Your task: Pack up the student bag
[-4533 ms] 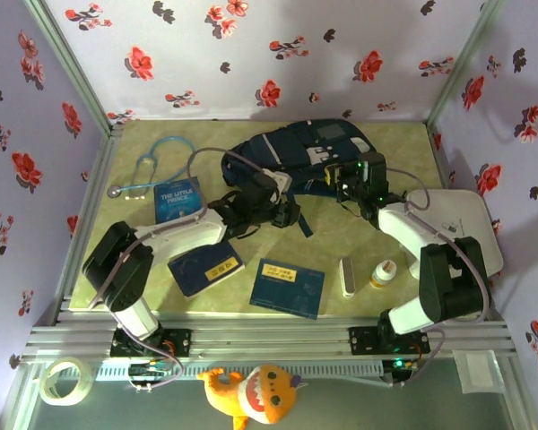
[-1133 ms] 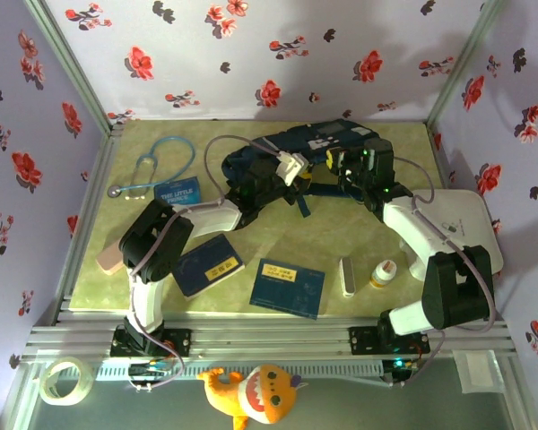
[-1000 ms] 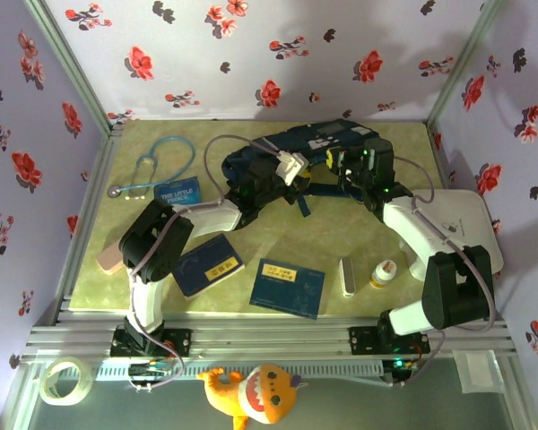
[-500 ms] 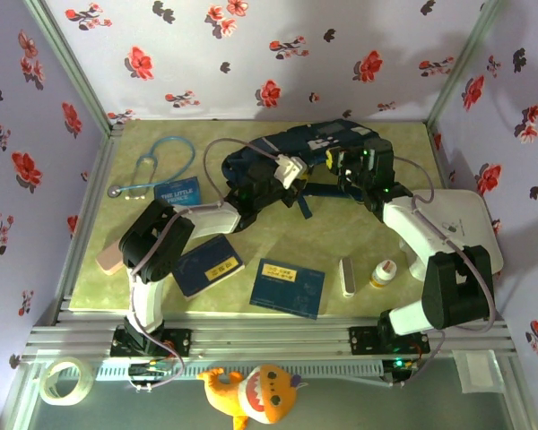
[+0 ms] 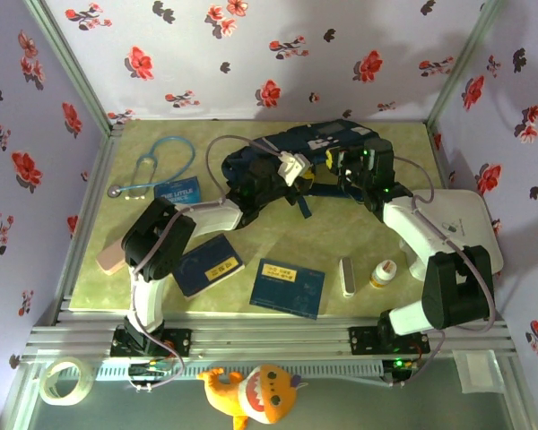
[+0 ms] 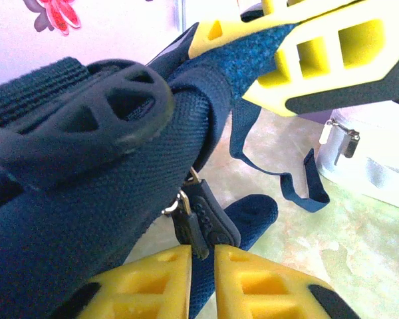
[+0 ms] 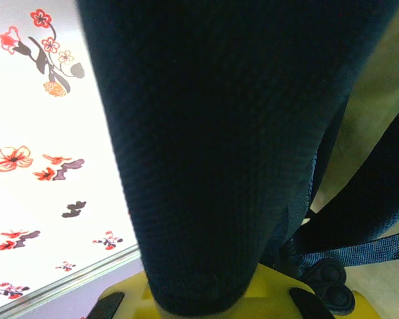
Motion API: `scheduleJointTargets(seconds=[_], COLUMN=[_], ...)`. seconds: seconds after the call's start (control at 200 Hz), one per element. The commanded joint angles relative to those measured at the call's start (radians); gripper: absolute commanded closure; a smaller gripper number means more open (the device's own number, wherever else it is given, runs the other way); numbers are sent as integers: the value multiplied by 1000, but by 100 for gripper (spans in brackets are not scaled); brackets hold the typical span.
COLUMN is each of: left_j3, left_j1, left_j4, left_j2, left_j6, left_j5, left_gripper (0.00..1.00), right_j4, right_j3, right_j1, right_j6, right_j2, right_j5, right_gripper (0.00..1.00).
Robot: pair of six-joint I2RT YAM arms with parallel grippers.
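Note:
The student bag (image 5: pixel 318 143), dark navy with white patches, lies at the back middle of the table. My left gripper (image 5: pixel 262 177) is at its left end. In the left wrist view its yellow fingertips (image 6: pixel 161 266) stand nearly together, with the tip of a black zipper pull (image 6: pixel 198 222) at the narrow gap of that gripper (image 6: pixel 203 256). My right gripper (image 5: pixel 342 168) is shut on a thick fold of the bag's navy fabric (image 7: pixel 219 133), which rises out of this gripper (image 7: pixel 206 296). The same right gripper (image 6: pixel 249 60) clamps blue fabric at the top of the left wrist view.
A Little Prince book (image 5: pixel 177 193), a stethoscope (image 5: pixel 152 166), two blue books (image 5: pixel 206 266) (image 5: pixel 287 287), a white stick (image 5: pixel 347 276), a small bottle (image 5: pixel 383 273) and a pink block (image 5: pixel 108 258) lie on the table. A white rounded case (image 5: pixel 462 224) sits at the right edge.
Since the oldest frame both grippers have moved toward the back and the bag has been pulled up and turned. Over the last second nothing has visibly moved.

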State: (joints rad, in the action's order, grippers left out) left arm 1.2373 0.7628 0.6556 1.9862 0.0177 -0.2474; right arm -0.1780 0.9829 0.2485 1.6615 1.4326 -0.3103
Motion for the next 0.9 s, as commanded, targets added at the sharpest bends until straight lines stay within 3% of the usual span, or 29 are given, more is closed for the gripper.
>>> scheduleJointTargets(seconds=[0.0,0.205,0.38,0.52,0.895], left_j3=[42,44,41,47,59], left_j1=[-7,-7,-7,-7,-5], left_j4=[61,74,88,90,91], left_j2=[16,15,17,23,28], left_j6=[-14,-30,-44,-77,-115], left_j5=[11,14,14,36,172], left_gripper=[86,89,80,78,92], right_j4=[-99,-101,-102,-100,-95], right_j3=[21,15,11,10,2], right_j1=[4,3,4,5,6], right_j6=[14,14,12,11,2], right_j2=[-29,-30,-31,-31,-35], right_j5=[-50,-49,-47,-47,-43], right_gripper=[95,95,95,95,95])
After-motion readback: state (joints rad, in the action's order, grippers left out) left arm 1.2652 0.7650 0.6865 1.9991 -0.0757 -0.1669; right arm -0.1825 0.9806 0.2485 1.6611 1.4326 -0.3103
